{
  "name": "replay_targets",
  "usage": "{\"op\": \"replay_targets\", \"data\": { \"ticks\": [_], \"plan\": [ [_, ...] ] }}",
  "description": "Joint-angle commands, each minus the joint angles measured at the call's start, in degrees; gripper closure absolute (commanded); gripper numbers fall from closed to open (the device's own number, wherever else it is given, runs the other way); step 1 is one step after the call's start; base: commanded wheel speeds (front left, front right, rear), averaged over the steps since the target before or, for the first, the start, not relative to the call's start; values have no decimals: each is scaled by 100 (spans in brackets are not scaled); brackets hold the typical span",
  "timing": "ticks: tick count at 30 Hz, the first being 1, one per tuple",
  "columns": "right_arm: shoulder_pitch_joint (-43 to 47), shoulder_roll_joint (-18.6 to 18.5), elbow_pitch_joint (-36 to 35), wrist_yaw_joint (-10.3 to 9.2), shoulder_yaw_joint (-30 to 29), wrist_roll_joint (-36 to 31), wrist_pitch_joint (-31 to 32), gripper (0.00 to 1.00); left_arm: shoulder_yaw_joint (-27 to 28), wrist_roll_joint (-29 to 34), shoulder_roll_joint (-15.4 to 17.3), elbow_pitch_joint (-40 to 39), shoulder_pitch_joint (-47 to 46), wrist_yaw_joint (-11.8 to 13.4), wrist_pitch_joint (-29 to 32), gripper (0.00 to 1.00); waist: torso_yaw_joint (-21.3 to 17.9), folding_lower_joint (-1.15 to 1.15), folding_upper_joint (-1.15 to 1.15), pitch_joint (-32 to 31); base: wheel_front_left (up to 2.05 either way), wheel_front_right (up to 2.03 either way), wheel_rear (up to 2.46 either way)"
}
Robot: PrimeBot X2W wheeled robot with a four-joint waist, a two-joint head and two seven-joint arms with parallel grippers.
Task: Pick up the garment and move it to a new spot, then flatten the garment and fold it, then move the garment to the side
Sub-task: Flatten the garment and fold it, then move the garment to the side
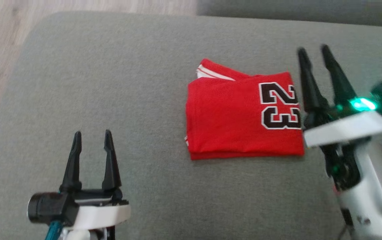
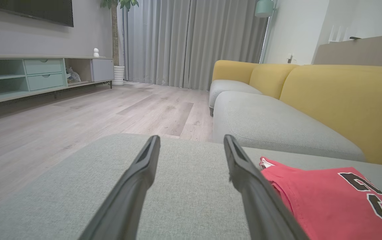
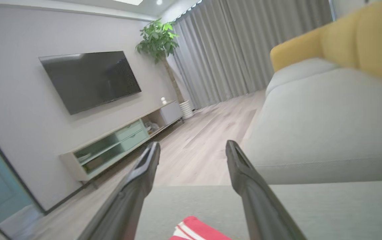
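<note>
A grey fabric ottoman (image 1: pixel 111 83) carries everything. Past it lie a pale wood floor (image 2: pixel 77 116), a grey-and-yellow sofa (image 2: pixel 310 86), a low cabinet (image 2: pixel 44 73), a wall television (image 3: pixel 91 78), a potted plant (image 3: pixel 156 40) and grey curtains (image 2: pixel 177 40). One garment (image 1: pixel 237 116), a red jersey numbered 23 in black, lies folded flat on the ottoman's right part. There are two pincers. The left pincer (image 1: pixel 92 133) is wide and empty, well to the garment's left. The right pincer (image 1: pixel 313 49) is spread and empty at the garment's right edge.

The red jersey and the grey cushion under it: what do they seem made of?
Red jersey: probably soft matte knit, cotton or polyester; it lies folded in limp, flat layers. Grey cushion: woven upholstery fabric, matte, with a fine flecked weave visible up close.
</note>
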Motion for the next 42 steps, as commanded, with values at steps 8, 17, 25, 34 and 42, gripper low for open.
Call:
{"op": "replay_targets", "data": {
  "ticks": [8, 17, 25, 34, 42],
  "plan": [
    [1193, -334, 237, -4, -151, -992, -967, 0, 298, 172, -4, -137, 290, -45, -29, 0, -440, 0, 0, -561, 0, 0, 0],
    [2320, 233, 487, -4, -460, -2288, -1051, 0, 356, 283, -4, 4, 828, -117, -29, 0, -622, 0, 0, -1073, 0, 0, 0],
    [2770, 511, 469, -4, -345, -2563, -1052, 0, 515, 447, -4, 67, 1224, -185, -29, 0, -800, 0, 0, -1394, 0, 0, 0],
    [2835, 556, 483, -4, -376, -2565, -1053, 0, 508, 467, -4, 122, 1298, -202, -29, 0, -850, 0, 0, -1488, 0, 0, 0],
    [2822, 555, 413, -4, -393, -2637, -1053, 0, 485, 439, -4, 136, 1341, -181, -29, 0, -863, 0, 0, -1473, 0, 0, 0]
  ]
}}
